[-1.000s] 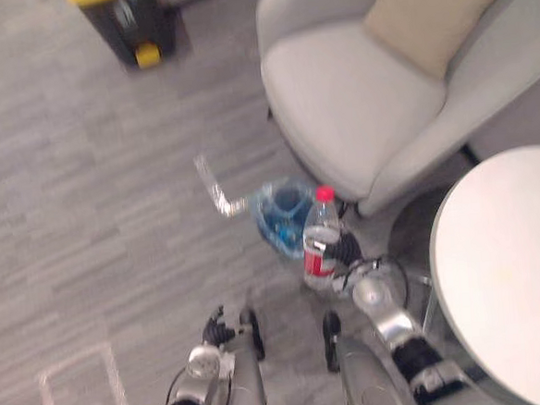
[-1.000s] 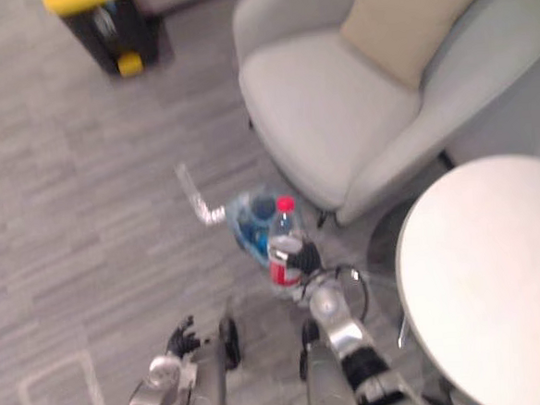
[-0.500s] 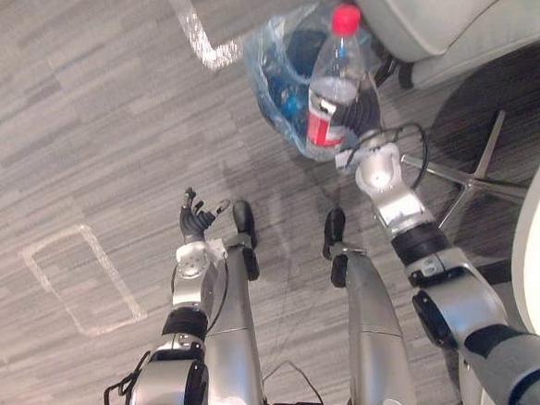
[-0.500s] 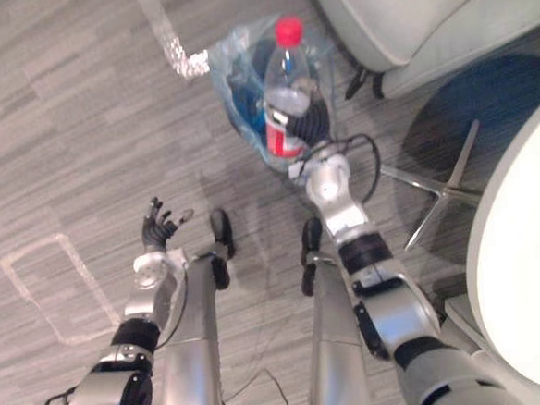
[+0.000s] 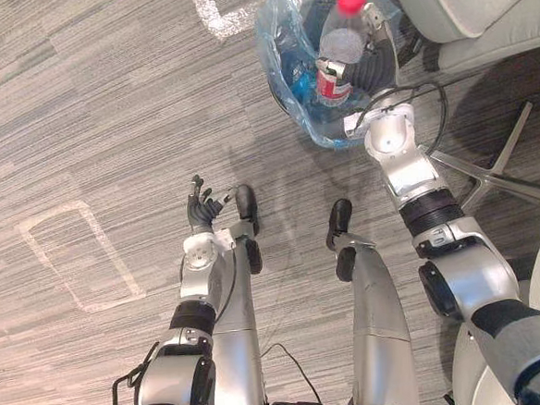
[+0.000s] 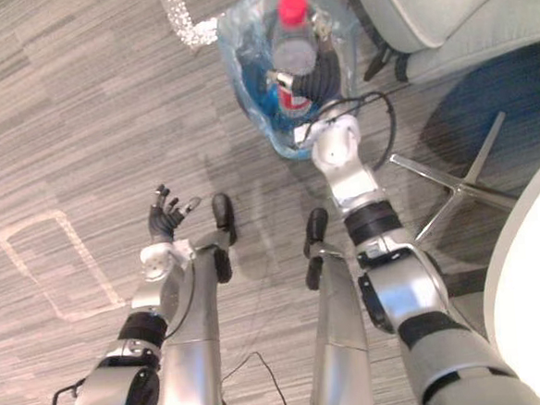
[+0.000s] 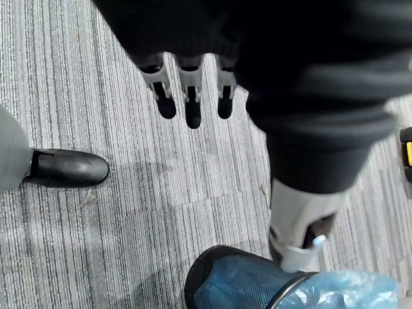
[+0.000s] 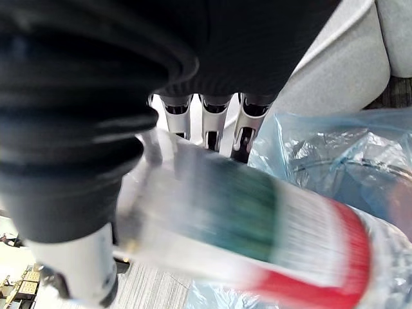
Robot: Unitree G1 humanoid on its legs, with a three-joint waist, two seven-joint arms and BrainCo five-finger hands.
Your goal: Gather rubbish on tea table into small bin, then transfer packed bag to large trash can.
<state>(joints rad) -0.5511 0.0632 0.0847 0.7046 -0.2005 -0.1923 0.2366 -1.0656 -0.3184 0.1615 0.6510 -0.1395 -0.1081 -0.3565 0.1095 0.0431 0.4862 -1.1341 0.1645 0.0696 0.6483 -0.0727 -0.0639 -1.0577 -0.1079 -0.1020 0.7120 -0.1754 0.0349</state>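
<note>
Right hand lets go of a red-capped bottle, its red label's print too blurred to read, over the blue-bagged bin. Left hand hangs loosely spread above the floor.

Left arm: silver-grey shell, black band at mid-forearm, pale block at the wrist.
Left hand: dark ribbed cover. Fingers silver with dark tips.
Right arm: same silver-grey, with a black ribbed ring and a round silver disc at the wrist.
Right hand: dark ribbed cover, silver dark-tipped fingers, pale thumb.
</note>
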